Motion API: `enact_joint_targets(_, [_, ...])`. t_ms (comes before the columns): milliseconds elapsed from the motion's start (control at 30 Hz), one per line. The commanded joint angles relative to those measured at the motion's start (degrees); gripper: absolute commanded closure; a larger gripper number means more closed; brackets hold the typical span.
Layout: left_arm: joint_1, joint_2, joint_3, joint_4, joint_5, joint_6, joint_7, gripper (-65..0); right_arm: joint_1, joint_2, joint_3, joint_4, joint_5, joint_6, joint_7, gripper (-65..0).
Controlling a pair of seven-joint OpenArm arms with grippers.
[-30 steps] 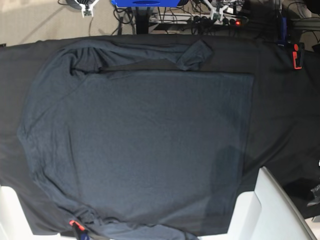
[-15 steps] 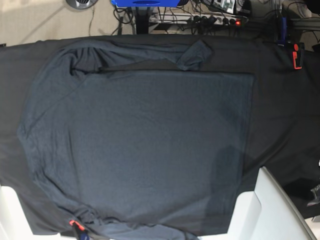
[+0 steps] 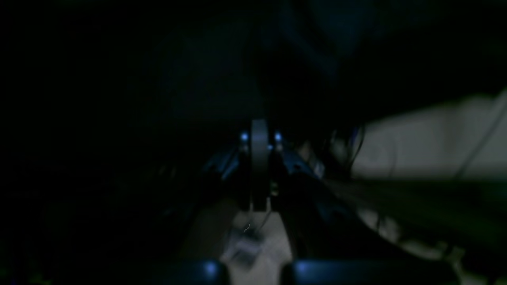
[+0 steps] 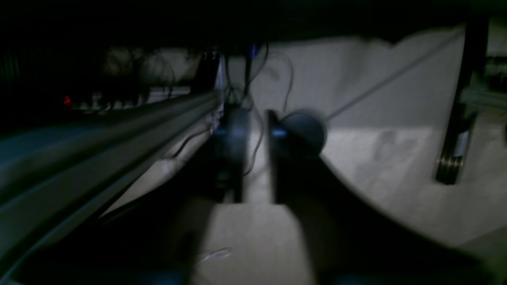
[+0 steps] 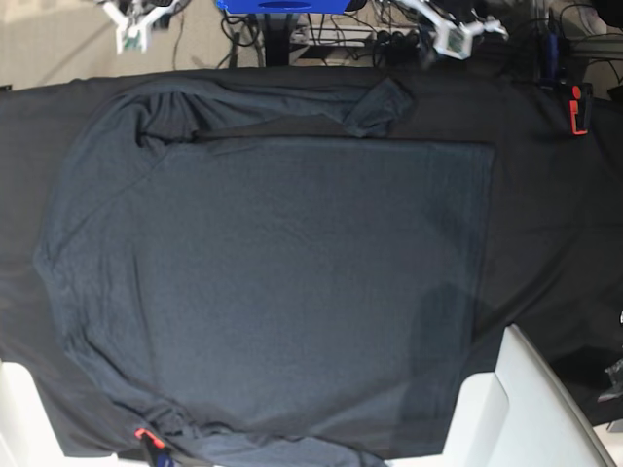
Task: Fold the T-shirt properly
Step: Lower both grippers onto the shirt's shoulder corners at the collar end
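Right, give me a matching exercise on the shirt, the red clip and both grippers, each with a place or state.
1. shirt
2. red clip
3. left gripper
4. right gripper

a. shut, nothing between the fingers
b. on the table cloth, top right of the base view
c. open, empty
d. lying flat in the middle

Pairs: 1-d, 2-b, 3-a, 4-c

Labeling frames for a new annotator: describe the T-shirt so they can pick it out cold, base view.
A black table cloth covers nearly the whole base view. Spread flat across its middle and left lies the T-shirt, with one long sleeve folded along the top edge and ending in a cuff near the top centre. It is greyer, slightly bluish and knit-textured, with visible hems, unlike the smoother, blacker cloth.
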Motion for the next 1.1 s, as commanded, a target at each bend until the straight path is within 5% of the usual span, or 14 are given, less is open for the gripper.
enact_joint_targets(0, [0.7, -1.1, -0.1, 1.4, -1.9, 0.0, -1.1, -9.5, -1.1, 0.1, 0.2, 2.1, 0.3, 1.1, 0.7, -23.4])
enact_joint_targets(100, [-1.6, -3.6, 1.6, 1.3, -7.8, -1.7, -1.1, -27.5, -0.7, 0.1, 0.2, 4.4, 0.3, 6.3, 0.7, -45.3])
enact_joint_targets(167, [-3.9, -5.8, 3.7, -0.5, -11.3, -3.7, -1.1, -32.9, 0.6, 0.1, 0.2, 5.1, 0.3, 10.4, 0.7, -52.5])
enact_joint_targets(267, [-7.2, -7.3, 7.0, -3.3, -15.0, -4.4, -1.1, -33.7, 2.4, -0.1, 0.7, 4.8, 0.3, 14.5, 0.7, -52.7])
enact_joint_targets(733, [-18.2, -4.7, 15.1, -16.3, -15.6, -4.0, -1.1, -33.2, 7.0, -0.4, 5.8, 4.5, 0.3, 14.5, 0.7, -52.7])
enact_joint_targets(800, [-19.0, -4.0, 15.4, -17.4, -15.6, -4.0, -1.1, -27.8, 8.2, -0.5, 7.9, 4.5, 0.3, 14.5, 0.7, -52.7])
enact_joint_targets(900, [-19.2, -3.5, 15.4, -17.7, -15.6, -4.0, -1.1, -3.3, 10.5, -1.0, 12.4, 4.1, 4.6, 14.5, 0.7, -52.7])
enact_joint_targets(1067, [-18.6, -3.5, 14.8, -14.6, -15.7, -4.0, -1.1, 0.0, 18.3, -0.6, 23.1, -0.8, 17.0, 14.7, -6.0, -52.7])
